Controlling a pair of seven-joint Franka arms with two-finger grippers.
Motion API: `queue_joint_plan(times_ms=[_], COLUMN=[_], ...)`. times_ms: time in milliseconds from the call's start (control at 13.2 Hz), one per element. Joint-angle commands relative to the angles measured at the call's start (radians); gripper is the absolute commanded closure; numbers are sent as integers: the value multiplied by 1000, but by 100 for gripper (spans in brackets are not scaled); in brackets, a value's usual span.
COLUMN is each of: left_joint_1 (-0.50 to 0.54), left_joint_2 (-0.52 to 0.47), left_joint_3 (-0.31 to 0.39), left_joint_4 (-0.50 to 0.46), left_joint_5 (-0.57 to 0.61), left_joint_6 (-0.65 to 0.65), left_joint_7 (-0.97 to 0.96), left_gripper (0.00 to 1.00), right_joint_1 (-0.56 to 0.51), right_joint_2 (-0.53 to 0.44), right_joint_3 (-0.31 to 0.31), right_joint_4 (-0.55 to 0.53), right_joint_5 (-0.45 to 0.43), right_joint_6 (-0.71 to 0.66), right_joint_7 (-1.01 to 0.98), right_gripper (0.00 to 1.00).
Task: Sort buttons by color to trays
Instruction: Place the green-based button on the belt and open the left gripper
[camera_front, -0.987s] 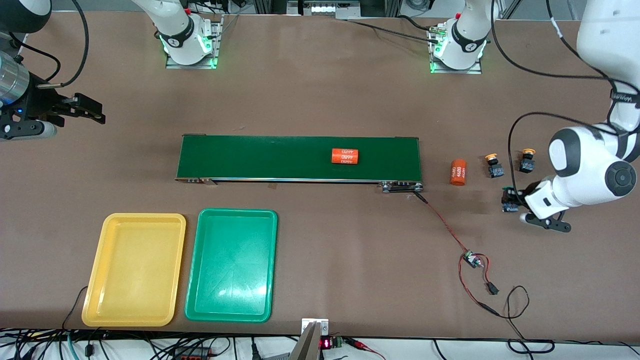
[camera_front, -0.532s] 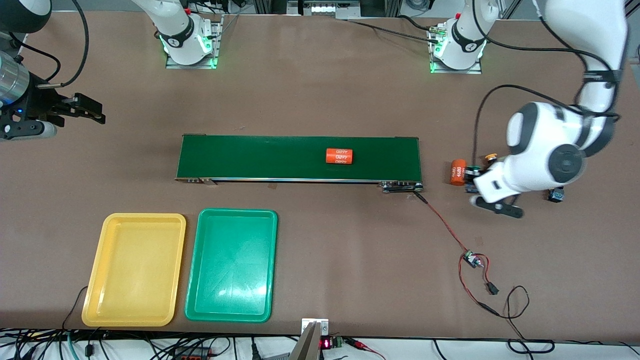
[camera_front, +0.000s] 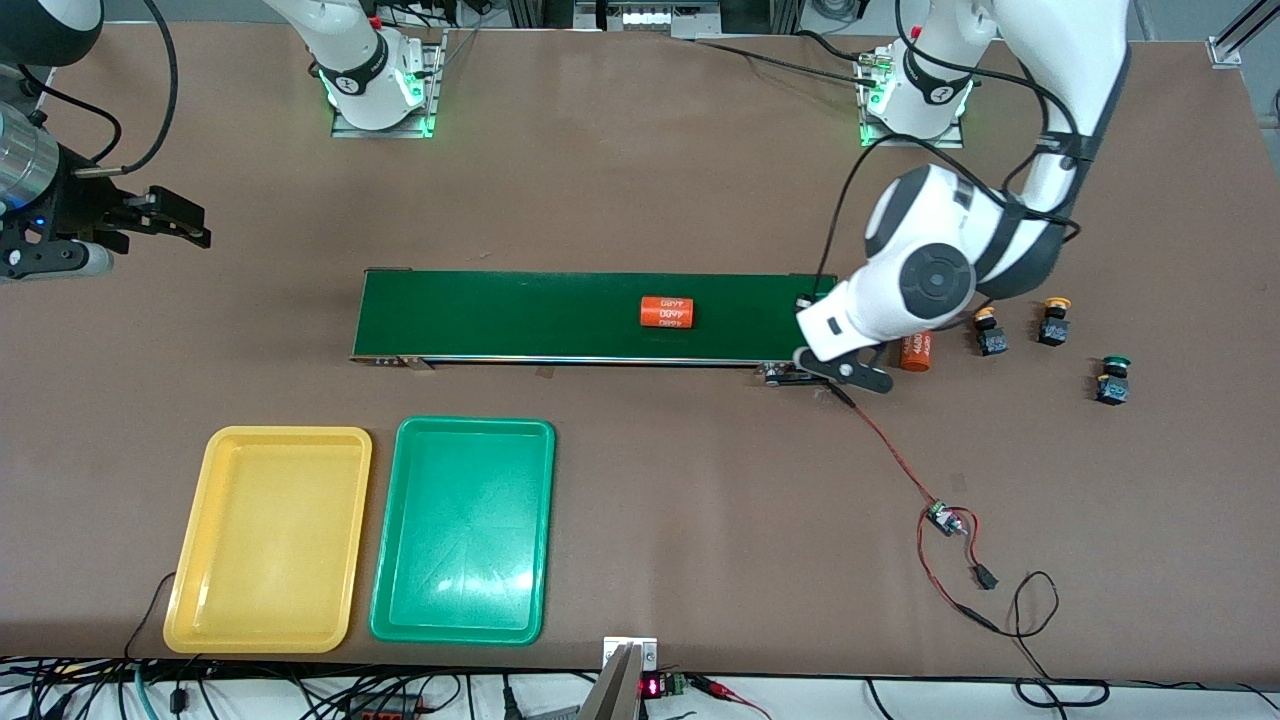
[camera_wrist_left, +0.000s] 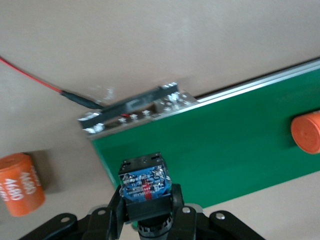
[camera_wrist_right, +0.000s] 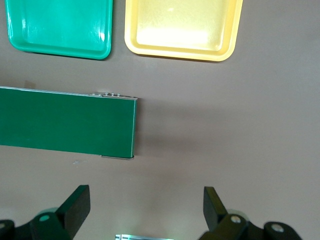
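Observation:
My left gripper (camera_front: 806, 304) is shut on a button (camera_wrist_left: 144, 181), black body and blue underside toward the camera, its cap hidden. It hangs over the conveyor belt's (camera_front: 520, 315) end toward the left arm; the left wrist view shows the gripper (camera_wrist_left: 145, 194). Two yellow-capped buttons (camera_front: 988, 332) (camera_front: 1053, 320) and one green-capped button (camera_front: 1113, 378) stand on the table past that end. The yellow tray (camera_front: 268, 540) and green tray (camera_front: 462, 530) lie empty, nearer the front camera than the belt. My right gripper (camera_front: 195, 228) waits open over bare table; its wrist view (camera_wrist_right: 145, 205) shows both trays.
An orange numbered cylinder (camera_front: 667, 312) lies on the belt; another (camera_front: 915, 350) lies on the table beside the belt's end, partly under my left hand. A red wire with a small board (camera_front: 940, 518) runs from the belt toward the front edge.
My left arm has carried the button from the table near the other buttons, past the orange cylinder, to over the belt's end. The cylinder on the belt has drifted toward the right arm's end.

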Motion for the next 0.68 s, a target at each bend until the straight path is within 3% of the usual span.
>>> queue_joint_plan(times_ms=[0,228,608], left_joint_1=[1,7,10], left_joint_2=[-10,-19,-13], left_joint_3=[-21,-50,-90], left_joint_4=[-38,-139,-219], left_joint_5=[-18,-43,-41], left_joint_6=[24,204,357], left_joint_7=[-2,-7,-44], left_gripper=[100,100,100], right_joint_1=[-6,-6,-6], right_joint_2=[-6,-6,-6], right_joint_3=[2,2,2], right_joint_4=[4,4,4], right_joint_5=[17,17,17], right_joint_6=[-11,-11,-11], right_joint_7=[-17,-17,-17], right_gripper=[0,0,0])
